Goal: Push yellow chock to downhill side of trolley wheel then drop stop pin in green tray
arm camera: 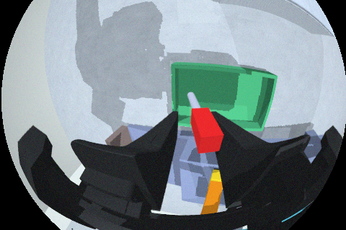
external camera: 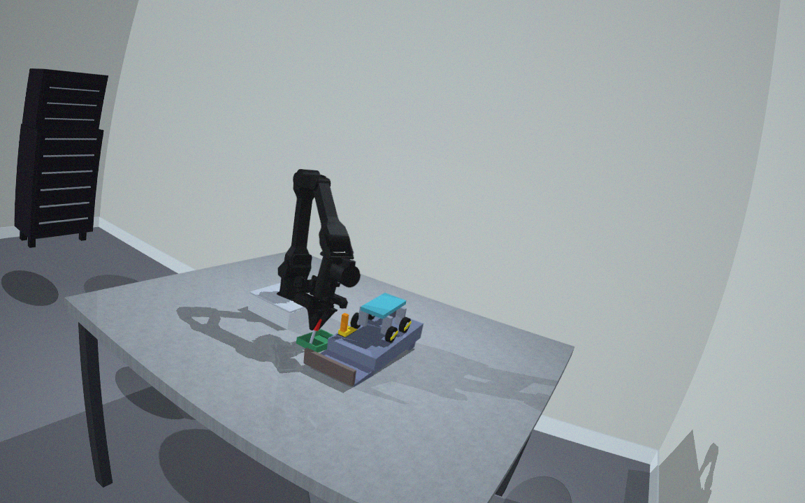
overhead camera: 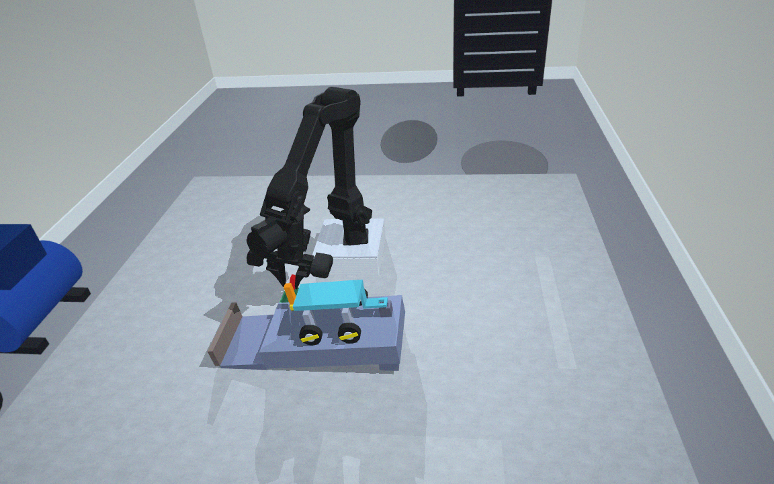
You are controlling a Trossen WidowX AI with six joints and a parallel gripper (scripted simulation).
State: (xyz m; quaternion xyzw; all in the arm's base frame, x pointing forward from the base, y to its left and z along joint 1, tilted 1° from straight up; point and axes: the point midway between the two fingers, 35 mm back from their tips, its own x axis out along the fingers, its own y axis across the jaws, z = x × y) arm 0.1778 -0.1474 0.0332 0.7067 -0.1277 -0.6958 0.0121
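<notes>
My gripper is open, low over the green tray. The stop pin is tilted between the fingers, its grey shank pointing down into the tray; its red head is close to one finger, with a gap to the other. Whether the shank touches the tray floor I cannot tell. The cyan trolley stands on the ramp. The chock stands upright beside its far downhill wheel; contact is unclear.
A brown end board closes the ramp's low end. The arm's white base block stands behind the tray. The chock's orange handle rises close to my fingers.
</notes>
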